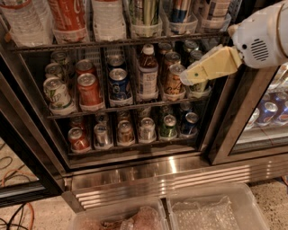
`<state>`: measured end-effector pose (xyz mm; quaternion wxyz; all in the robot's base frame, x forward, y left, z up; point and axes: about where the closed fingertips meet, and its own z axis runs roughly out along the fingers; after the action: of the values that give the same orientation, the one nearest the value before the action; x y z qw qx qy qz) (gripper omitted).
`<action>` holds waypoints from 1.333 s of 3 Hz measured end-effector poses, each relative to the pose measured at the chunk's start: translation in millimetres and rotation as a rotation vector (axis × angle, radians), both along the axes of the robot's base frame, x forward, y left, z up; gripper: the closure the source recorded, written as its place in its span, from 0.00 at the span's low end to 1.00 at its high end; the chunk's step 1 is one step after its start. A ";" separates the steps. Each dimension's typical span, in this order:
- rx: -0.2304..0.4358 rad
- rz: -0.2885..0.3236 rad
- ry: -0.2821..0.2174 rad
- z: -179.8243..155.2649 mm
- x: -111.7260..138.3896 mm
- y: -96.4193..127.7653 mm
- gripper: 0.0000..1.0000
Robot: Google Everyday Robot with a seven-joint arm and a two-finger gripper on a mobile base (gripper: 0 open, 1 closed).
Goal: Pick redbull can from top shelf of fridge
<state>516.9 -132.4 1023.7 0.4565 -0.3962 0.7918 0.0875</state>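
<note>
The fridge [224, 130] stands open in front of me, with black frames and a ribbed steel base. The top shelf [117, 43] runs along the top of the camera view as a dark wire rail holding clear plastic trays. The redbull can [182, 8] stands in a tray right of centre on that shelf; only its blue-and-silver lower part shows. My gripper [186, 78], cream-coloured on a white arm, comes in from the right. It hangs below the top shelf, in front of the middle shelf's right-hand cans, lower than the redbull can.
The middle shelf holds a red can [89, 89], a blue Pepsi can [119, 84] and a bottle [147, 74]. The lower shelf holds several cans. A closed glass door [265, 112] is at right. Two clear plastic bins [211, 211] sit on the floor; cables [18, 211] lie at left.
</note>
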 end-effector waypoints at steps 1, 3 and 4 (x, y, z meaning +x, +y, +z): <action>0.068 -0.030 -0.042 14.1 9.1 3.8 0.00; 0.259 -0.143 -0.155 20.8 21.9 14.0 0.00; 0.326 -0.122 -0.210 28.3 28.9 32.7 0.00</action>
<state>545.9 -99.6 1052.0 0.5991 -0.2754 0.7377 0.1449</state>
